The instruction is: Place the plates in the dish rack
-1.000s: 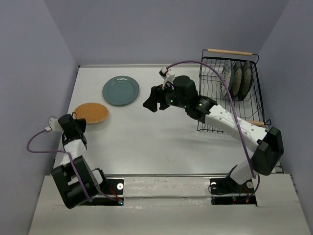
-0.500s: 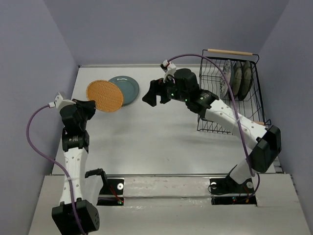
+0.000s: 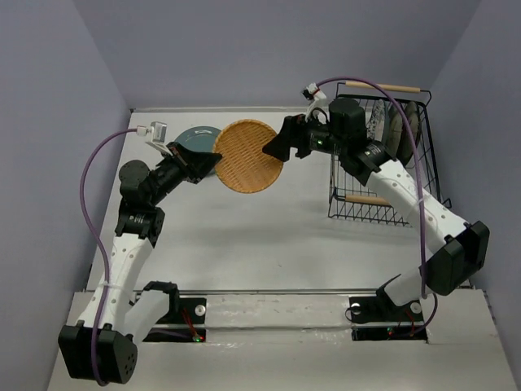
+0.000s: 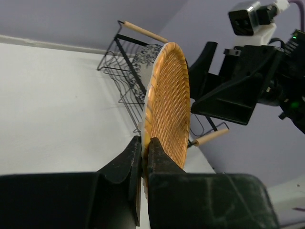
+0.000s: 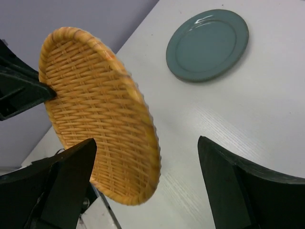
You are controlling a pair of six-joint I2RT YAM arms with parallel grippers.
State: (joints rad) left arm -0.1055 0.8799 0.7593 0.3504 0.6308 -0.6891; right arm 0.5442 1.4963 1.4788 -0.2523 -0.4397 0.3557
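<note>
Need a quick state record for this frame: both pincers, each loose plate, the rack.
left pincer: shut on the rim of the orange woven plate
orange woven plate: off the table, held up on edge
right pincer: open, at the plate's opposite rim, no grip yet
teal plate: flat on the table, far left, untouched
dish rack: far right, holds upright plates, partly hidden by the right arm

You get the whole teal plate (image 3: 198, 133) in the right wrist view. The right arm (image 3: 391, 175) covers part of the dish rack (image 3: 429, 163); the count of racked plates is unreadable.
</note>
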